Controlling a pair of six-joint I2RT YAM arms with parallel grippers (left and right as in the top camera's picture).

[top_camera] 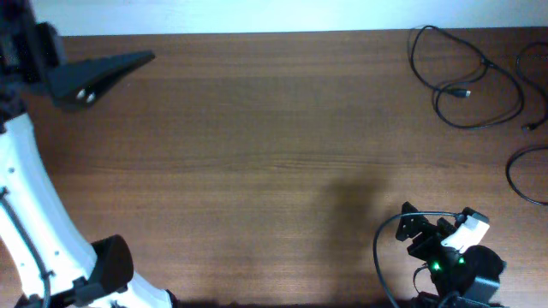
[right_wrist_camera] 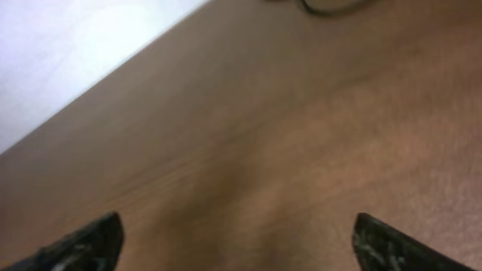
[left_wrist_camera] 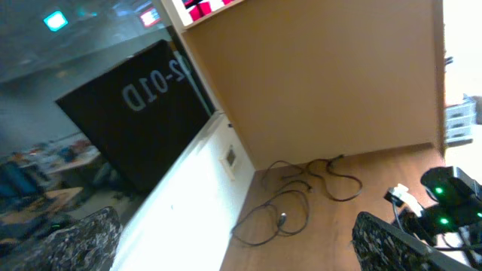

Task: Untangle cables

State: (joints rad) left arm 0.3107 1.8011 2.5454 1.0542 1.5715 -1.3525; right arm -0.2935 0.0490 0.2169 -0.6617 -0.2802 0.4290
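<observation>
The cables (top_camera: pixel 467 81) are thin black cords lying in loose overlapping loops at the table's far right corner, with a small plug (top_camera: pixel 463 91) inside the loops. Another black cord (top_camera: pixel 517 175) curves at the right edge. They also show in the left wrist view (left_wrist_camera: pixel 290 197), and a bit of one shows at the top of the right wrist view (right_wrist_camera: pixel 331 7). My left gripper (top_camera: pixel 120 67) (left_wrist_camera: pixel 237 248) is open and empty, raised at the far left, well away from them. My right gripper (top_camera: pixel 416 224) (right_wrist_camera: pixel 237 245) is open and empty over bare wood at the front right.
The wooden table (top_camera: pixel 257 162) meets a white wall (left_wrist_camera: pixel 188 203) at the back. A thick black cable (top_camera: pixel 381 248) loops off the right arm's wrist near the front edge. The left arm's white body (top_camera: pixel 34 214) fills the front left.
</observation>
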